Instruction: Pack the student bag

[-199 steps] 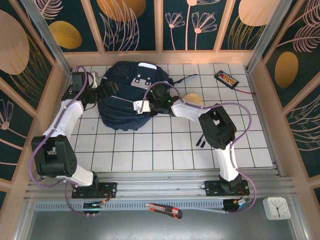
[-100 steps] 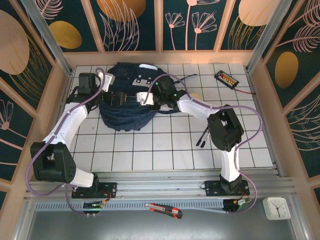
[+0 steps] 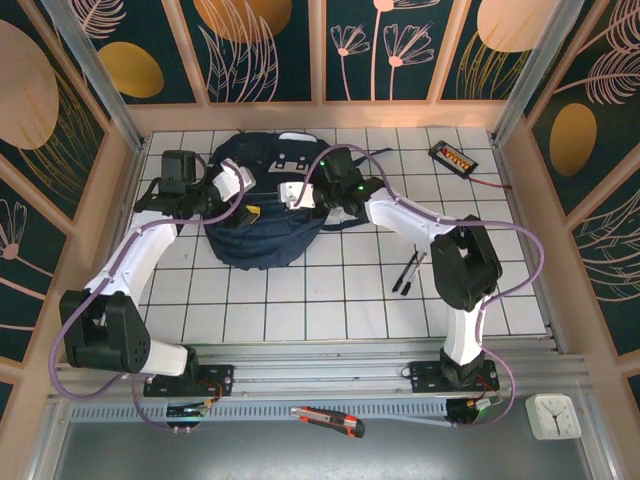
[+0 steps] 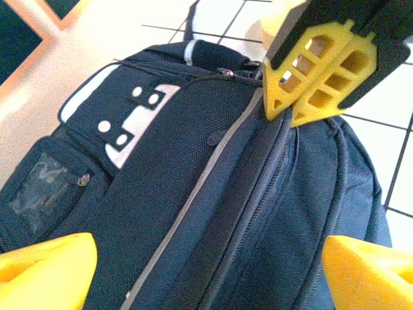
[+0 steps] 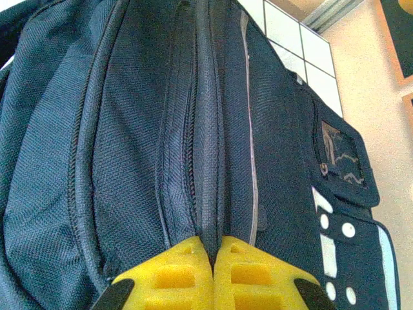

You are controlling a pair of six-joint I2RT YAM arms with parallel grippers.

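The student bag (image 3: 262,238), dark navy with white patches and a light stripe, lies at the back middle of the tiled table. My right gripper (image 3: 287,195) is shut on a fold of the bag's fabric beside a zip; in the right wrist view its yellow fingertips (image 5: 213,248) pinch that ridge of cloth (image 5: 210,161). My left gripper (image 3: 246,206) hovers over the bag's left side. Its yellow fingers (image 4: 42,271) stand wide apart, open over the bag's front panel (image 4: 193,194). The right gripper (image 4: 285,116) also shows there, pinching the bag's top.
Two dark pens (image 3: 408,272) lie on the tiles right of the bag. A black device with an orange face (image 3: 452,155) sits at the back right. A red and black knife (image 3: 330,421) and a white clock (image 3: 552,415) rest below the table's near edge.
The right gripper has lifted the pinched fold higher above the table. The left gripper has swung from the bag's left edge onto it.
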